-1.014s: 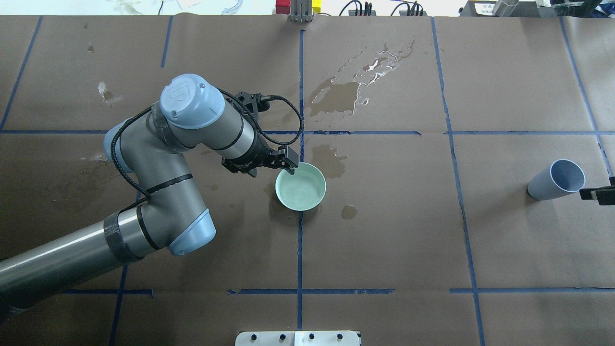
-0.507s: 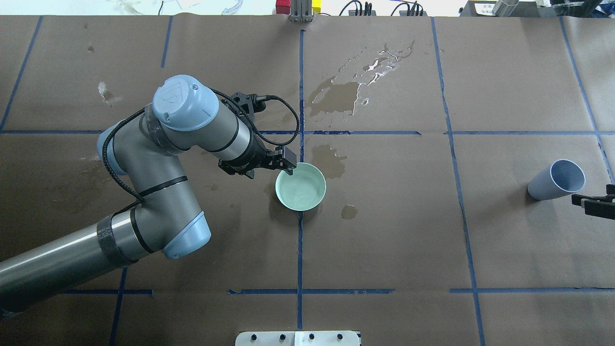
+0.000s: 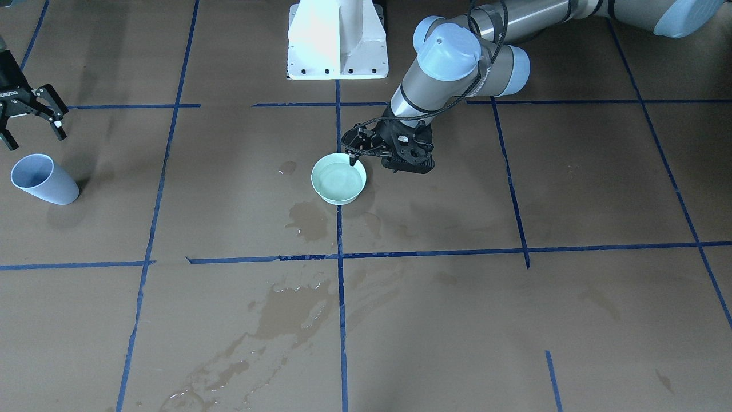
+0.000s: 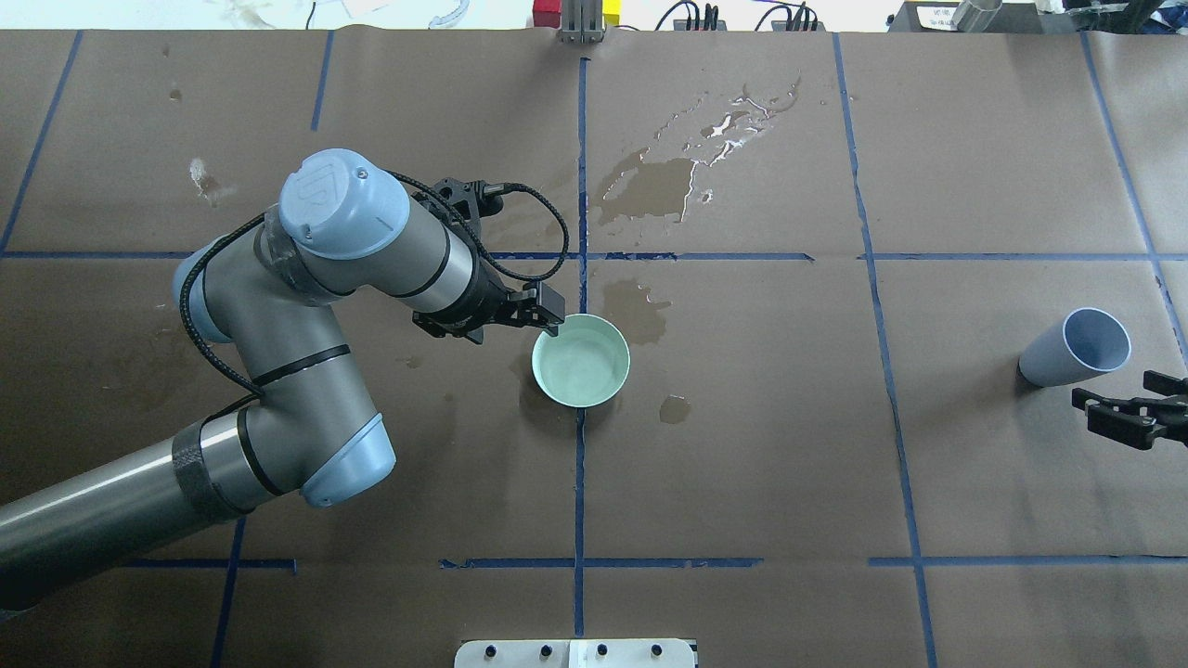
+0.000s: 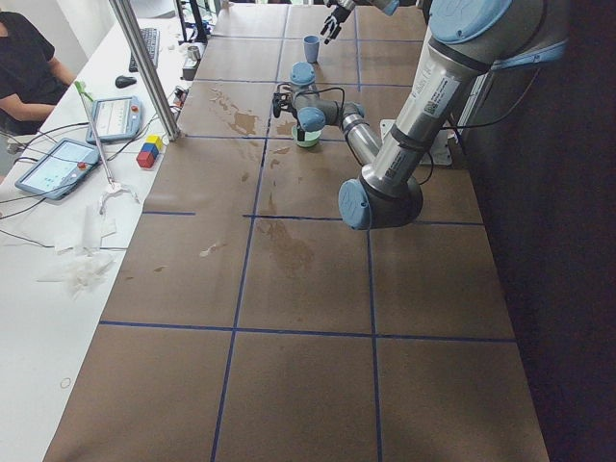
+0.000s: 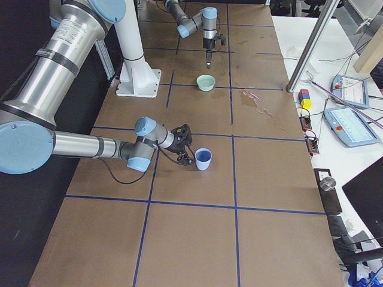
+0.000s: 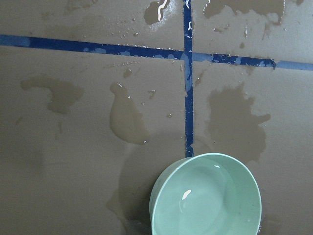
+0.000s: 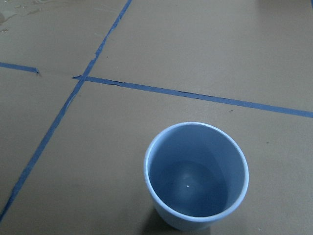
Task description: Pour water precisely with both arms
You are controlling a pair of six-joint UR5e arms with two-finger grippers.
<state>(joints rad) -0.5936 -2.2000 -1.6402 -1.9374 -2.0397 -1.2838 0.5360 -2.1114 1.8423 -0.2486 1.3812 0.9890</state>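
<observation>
Front view: the water (image 3: 341, 180) lay pooled in the mint bowl (image 3: 337, 199) on the counter (image 3: 514, 320), with the left fingers (image 3: 354, 161) at its rim. They were apart, not clamped. The right fingers (image 3: 57, 126) were spread and empty, near the blue cup (image 3: 48, 186). Overhead: same layout, spill patches (image 4: 650, 186) beyond the bowl. Right wrist view: cup upright, a glint inside. Nothing was lifted, so I judged the careful pour was yet to come.

Robotics laboratory: robot arms (image 4: 297, 362), bolted white pedestal (image 3: 337, 43), brown-papered desk (image 4: 742, 464) gridded in blue tape (image 4: 579, 482), teach pendants (image 6: 353, 127) alongside.
</observation>
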